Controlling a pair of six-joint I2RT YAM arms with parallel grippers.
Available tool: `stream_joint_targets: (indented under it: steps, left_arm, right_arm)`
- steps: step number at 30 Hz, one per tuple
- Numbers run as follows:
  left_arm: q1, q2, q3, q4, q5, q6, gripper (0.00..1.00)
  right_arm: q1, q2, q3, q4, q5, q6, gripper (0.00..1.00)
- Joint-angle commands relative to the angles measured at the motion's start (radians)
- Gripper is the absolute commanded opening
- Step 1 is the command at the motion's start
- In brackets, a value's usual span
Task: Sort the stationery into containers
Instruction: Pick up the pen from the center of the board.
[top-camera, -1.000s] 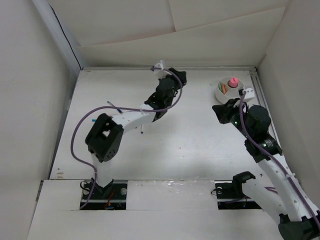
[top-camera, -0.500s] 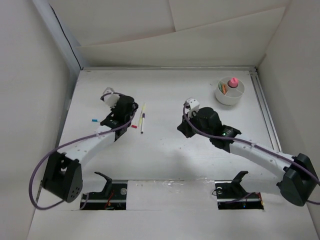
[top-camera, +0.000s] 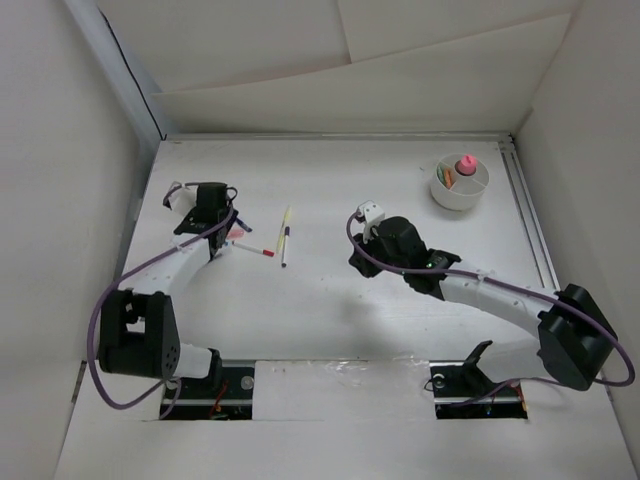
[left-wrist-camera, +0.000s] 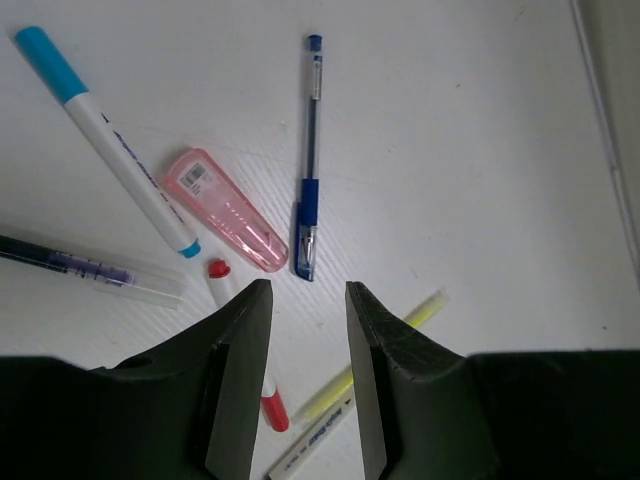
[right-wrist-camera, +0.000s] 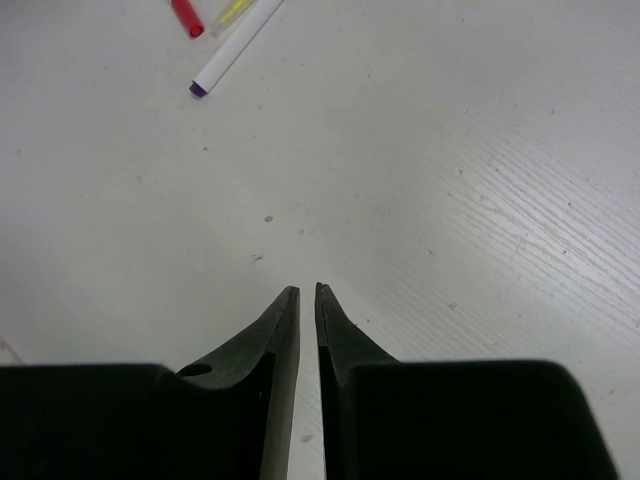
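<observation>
The left gripper (left-wrist-camera: 307, 300) hovers partly parted and empty over the loose stationery. Just ahead of its tips lies the blue pen (left-wrist-camera: 309, 160), long axis running straight away from the claw; a pink case (left-wrist-camera: 225, 208) sits ahead-left. The right gripper (right-wrist-camera: 306, 292), nearly clenched and holding nothing, is farther off; its nearest item, a white purple-tipped pen (right-wrist-camera: 235, 50), lies ahead-left. The divided cup (top-camera: 460, 183) stands well apart.

Even, diffuse overhead light falls on the white table (top-camera: 330, 290), where soft shadows lie beneath both arms; the overhead view is sharp and slightly washed out, while both wrist views show near, dark, somewhat soft-edged fingers (left-wrist-camera: 235, 390) against a bright, evenly lit surface.
</observation>
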Motion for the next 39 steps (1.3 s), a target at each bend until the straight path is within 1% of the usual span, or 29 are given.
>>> stream_joint_targets:
  steps: [1, 3, 6, 7, 11, 15, 17, 20, 25, 32, 39]
  left_arm:
    - [0.005, 0.037, 0.006, 0.0, 0.055, 0.013, 0.32]
    - [0.005, 0.083, 0.02, 0.009, 0.064, 0.004, 0.32]
    - [0.051, 0.118, 0.031, 0.009, 0.089, -0.005, 0.28]
    - [0.063, 0.128, 0.017, 0.029, 0.104, -0.005, 0.25]
    - [0.111, 0.106, -0.041, 0.077, 0.138, -0.014, 0.25]
    - [0.111, 0.106, -0.041, 0.077, 0.106, -0.014, 0.27]
    - [0.111, 0.131, -0.017, 0.077, 0.096, -0.014, 0.27]
    - [0.12, 0.154, 0.006, 0.064, 0.096, -0.005, 0.27]
    - [0.129, 0.177, 0.006, 0.055, 0.107, -0.005, 0.27]
    - [0.17, 0.206, -0.003, 0.077, 0.136, -0.005, 0.27]
    - [0.17, 0.235, -0.003, 0.086, 0.136, -0.005, 0.27]
  right_arm:
    - [0.008, -0.023, 0.037, 0.061, -0.023, -0.013, 0.19]
    - [0.008, -0.023, 0.037, 0.061, -0.023, -0.013, 0.19]
    - [0.008, -0.043, 0.027, 0.061, -0.011, -0.013, 0.2]
    - [0.008, -0.043, 0.027, 0.061, -0.011, -0.013, 0.21]
    - [0.018, -0.054, 0.027, 0.061, -0.011, -0.013, 0.21]
    - [0.018, -0.054, 0.027, 0.061, -0.02, -0.013, 0.22]
    - [0.018, -0.054, 0.027, 0.061, -0.02, -0.013, 0.22]
    - [0.018, -0.054, 0.027, 0.061, -0.02, -0.013, 0.22]
    - [0.018, -0.054, 0.027, 0.061, -0.02, -0.013, 0.22]
    - [0.018, -0.063, 0.027, 0.061, -0.02, -0.022, 0.22]
    - [0.018, -0.063, 0.027, 0.061, -0.02, -0.022, 0.22]
